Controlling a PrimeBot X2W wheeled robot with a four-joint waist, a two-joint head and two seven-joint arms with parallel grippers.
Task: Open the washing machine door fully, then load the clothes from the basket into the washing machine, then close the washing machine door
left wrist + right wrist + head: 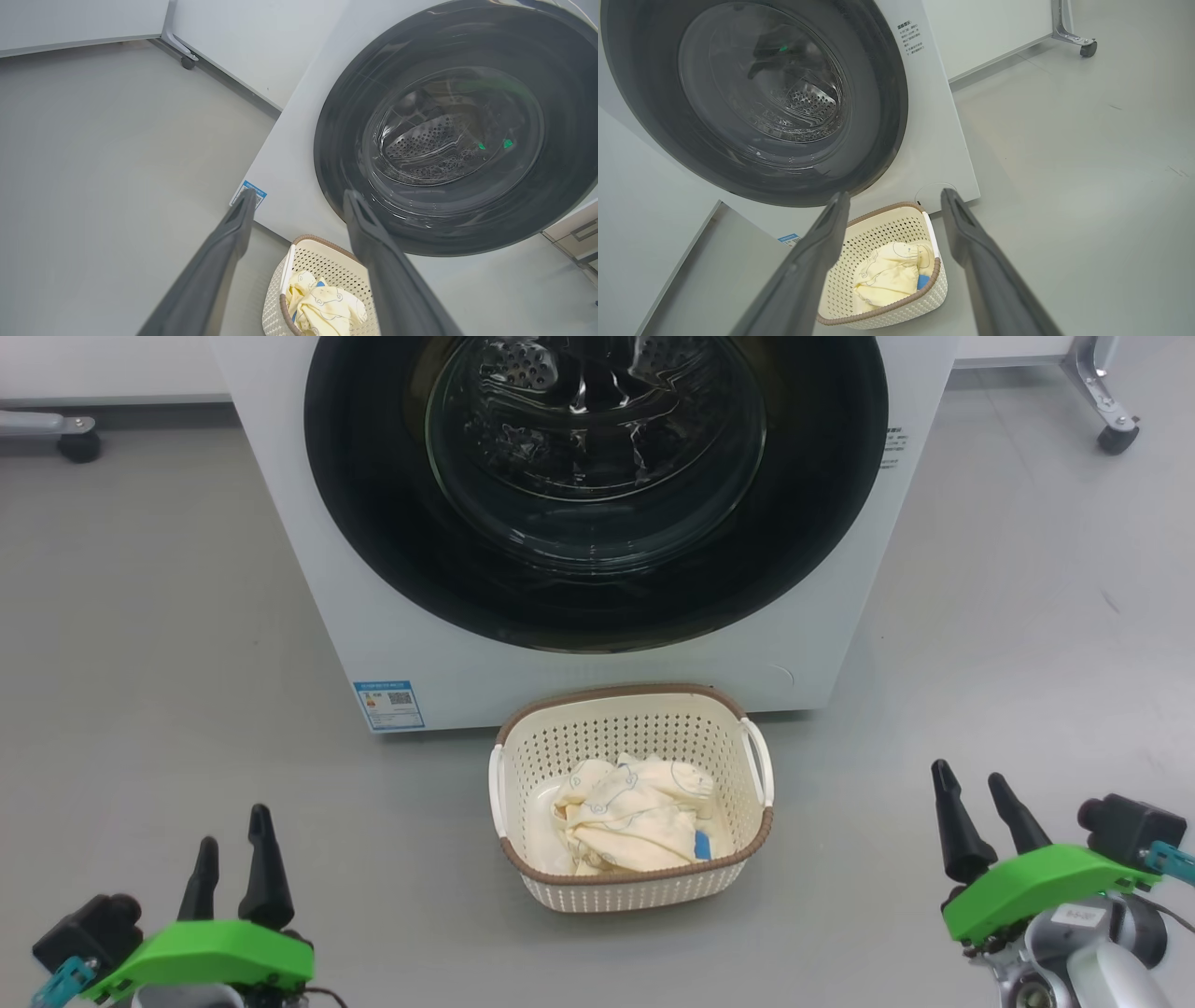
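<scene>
Ahead, basket [616,893] with clothes [635,817] between left hand [233,829] and right hand [969,773], both spread, empty.

Left gripper [233,829]: two long black fingers [264,877], tapering to blunt tips; bright green housing [215,957] at base; black camera block [89,929] on outer side, teal clip [61,982] beneath. Right gripper [969,773]: same build (mirror twin, near enough); silver wrist [1106,947] below housing, small white label [1078,917] with dark print, thin dark cable [1172,913] trailing off. Close up, fingers matte dark grey, shallow recess near each tip.
</scene>
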